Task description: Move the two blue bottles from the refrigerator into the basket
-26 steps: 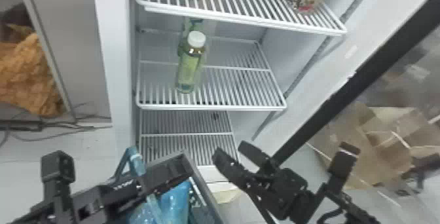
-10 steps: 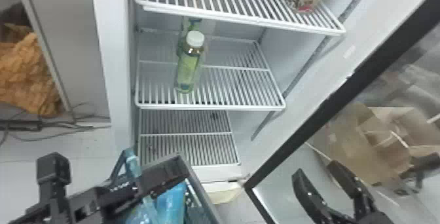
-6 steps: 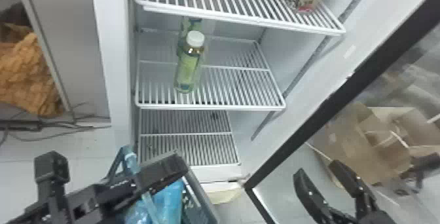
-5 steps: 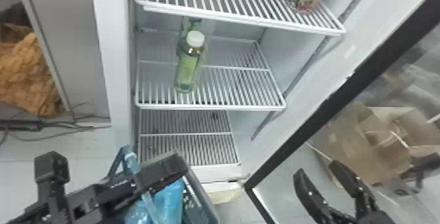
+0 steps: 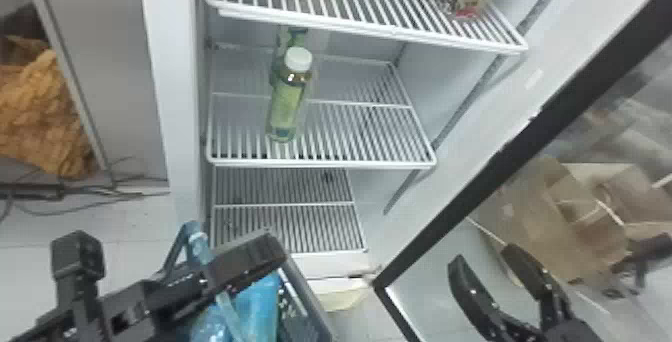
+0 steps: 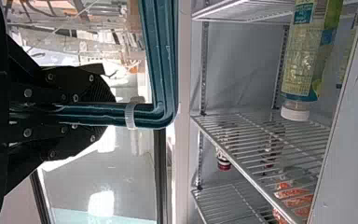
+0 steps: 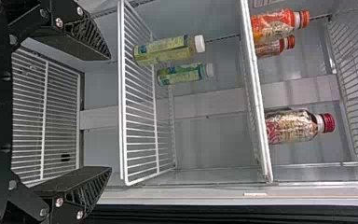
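Observation:
At the bottom of the head view my left gripper (image 5: 220, 276) is over the dark basket (image 5: 306, 298); in the left wrist view the left gripper (image 6: 108, 115) is shut on the basket's teal handle (image 6: 164, 65). Two blue bottles, one (image 5: 262, 306) beside the other (image 5: 212, 323), lie inside the basket, partly covered by the handle and the left arm. My right gripper (image 5: 482, 257) stands open at the lower right, in front of the fridge door. Between the fingers of the right gripper (image 7: 108, 113) in the right wrist view there is nothing.
Green-labelled bottles (image 5: 287, 106) stand on the refrigerator's middle shelf (image 5: 350, 166). Higher up are orange bottles (image 7: 275, 25) and a red-capped one (image 7: 293, 126). The black-edged door (image 5: 450, 216) stands wide at the right, cardboard (image 5: 550, 216) visible through its glass.
Since the oldest frame, my right gripper has moved right, away from the basket. My left gripper and the basket have shifted only slightly.

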